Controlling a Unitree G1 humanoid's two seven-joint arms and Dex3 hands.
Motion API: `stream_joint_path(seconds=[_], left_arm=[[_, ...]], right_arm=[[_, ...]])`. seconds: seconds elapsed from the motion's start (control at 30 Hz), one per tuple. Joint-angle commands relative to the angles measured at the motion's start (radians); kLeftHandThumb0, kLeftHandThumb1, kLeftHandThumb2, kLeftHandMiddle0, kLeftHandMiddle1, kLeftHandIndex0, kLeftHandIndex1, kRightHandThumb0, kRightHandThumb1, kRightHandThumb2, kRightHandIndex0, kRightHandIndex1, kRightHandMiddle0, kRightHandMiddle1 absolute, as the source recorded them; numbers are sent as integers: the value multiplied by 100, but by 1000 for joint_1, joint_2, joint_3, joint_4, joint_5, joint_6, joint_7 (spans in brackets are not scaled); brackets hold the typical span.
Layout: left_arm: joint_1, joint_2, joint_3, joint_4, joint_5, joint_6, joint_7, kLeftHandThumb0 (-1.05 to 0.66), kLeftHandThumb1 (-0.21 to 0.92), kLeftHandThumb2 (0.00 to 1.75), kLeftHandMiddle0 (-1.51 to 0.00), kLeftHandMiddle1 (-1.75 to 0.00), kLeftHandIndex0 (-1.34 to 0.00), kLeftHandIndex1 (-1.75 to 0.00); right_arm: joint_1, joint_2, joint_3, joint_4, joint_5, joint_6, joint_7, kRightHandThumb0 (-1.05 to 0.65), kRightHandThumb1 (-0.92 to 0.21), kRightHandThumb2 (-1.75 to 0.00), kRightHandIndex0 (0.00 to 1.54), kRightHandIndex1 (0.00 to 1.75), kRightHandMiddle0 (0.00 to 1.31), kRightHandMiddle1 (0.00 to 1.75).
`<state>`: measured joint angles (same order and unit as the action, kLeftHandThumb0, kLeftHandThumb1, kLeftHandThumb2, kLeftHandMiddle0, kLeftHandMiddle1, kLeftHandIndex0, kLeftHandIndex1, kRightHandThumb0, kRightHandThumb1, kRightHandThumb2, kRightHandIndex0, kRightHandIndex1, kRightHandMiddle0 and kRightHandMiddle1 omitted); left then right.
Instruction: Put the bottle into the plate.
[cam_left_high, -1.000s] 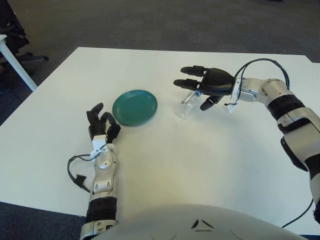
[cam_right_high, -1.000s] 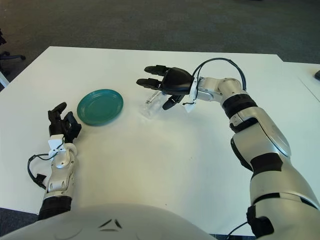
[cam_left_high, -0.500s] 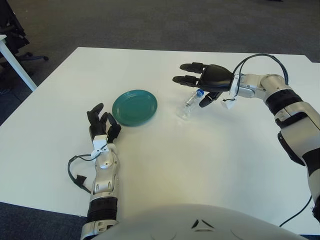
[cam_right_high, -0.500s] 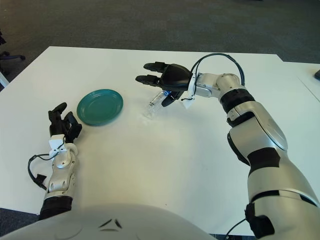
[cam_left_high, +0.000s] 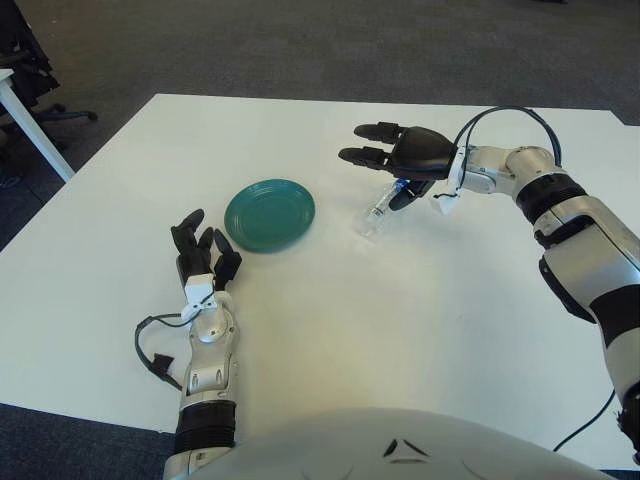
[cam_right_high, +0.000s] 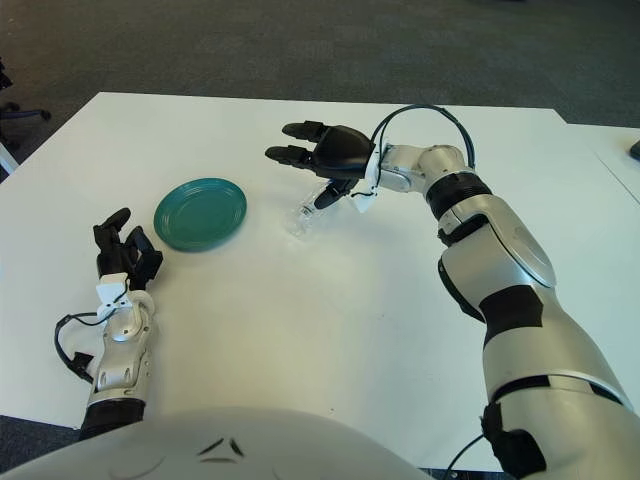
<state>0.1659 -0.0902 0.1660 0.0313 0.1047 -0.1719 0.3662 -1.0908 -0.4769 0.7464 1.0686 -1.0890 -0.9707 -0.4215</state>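
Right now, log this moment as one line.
right robot hand: open above clear plastic bottle | bottle: lying on table | green round plate: empty | left robot hand: idle

A white desk holds a green plate at about 9 o'clock. A clear bottle lies on its side just right of the plate, apart from it. The right hand hovers over the bottle's cap end, fingers spread. The left hand rests at 8 o'clock.

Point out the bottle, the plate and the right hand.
bottle (cam_left_high: 375, 217), left eye view, on its clear body lying on the table.
plate (cam_left_high: 269, 214), left eye view, on its green centre.
right hand (cam_left_high: 412, 155), left eye view, on the black palm above the bottle's cap end.
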Motion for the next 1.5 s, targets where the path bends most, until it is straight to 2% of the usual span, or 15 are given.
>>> stream_joint_path(seconds=[0.0, 0.47, 0.73, 1.2, 1.47], left_arm=[[31, -5, -13, -35, 13, 8, -8, -74, 92, 87, -36, -33, 0, -102], [120, -12, -36, -118, 30, 19, -13, -74, 92, 86, -37, -31, 0, -102], [186, -15, -45, -171, 29, 17, -31, -76, 92, 88, -39, -30, -1, -102], [264, -2, -25, -192, 19, -50, -60, -76, 92, 87, -40, -30, -2, -102], [293, 6, -11, -205, 14, -54, -78, -78, 92, 88, -42, -30, -3, -103]], right_arm=[[2, 26, 20, 20, -9, 16, -33, -105, -92, -67, 0, 0, 0, 0], [34, 85, 37, 65, 30, 13, -44, -105, -92, -70, 0, 0, 0, 0], [76, 115, 35, 72, 45, 26, -54, -105, -92, -71, 0, 0, 0, 0], [135, 118, 45, 73, 33, 34, -92, -105, -92, -70, 0, 0, 0, 0], [161, 117, 39, 98, 43, 39, -89, -105, -92, -65, 0, 0, 0, 0]])
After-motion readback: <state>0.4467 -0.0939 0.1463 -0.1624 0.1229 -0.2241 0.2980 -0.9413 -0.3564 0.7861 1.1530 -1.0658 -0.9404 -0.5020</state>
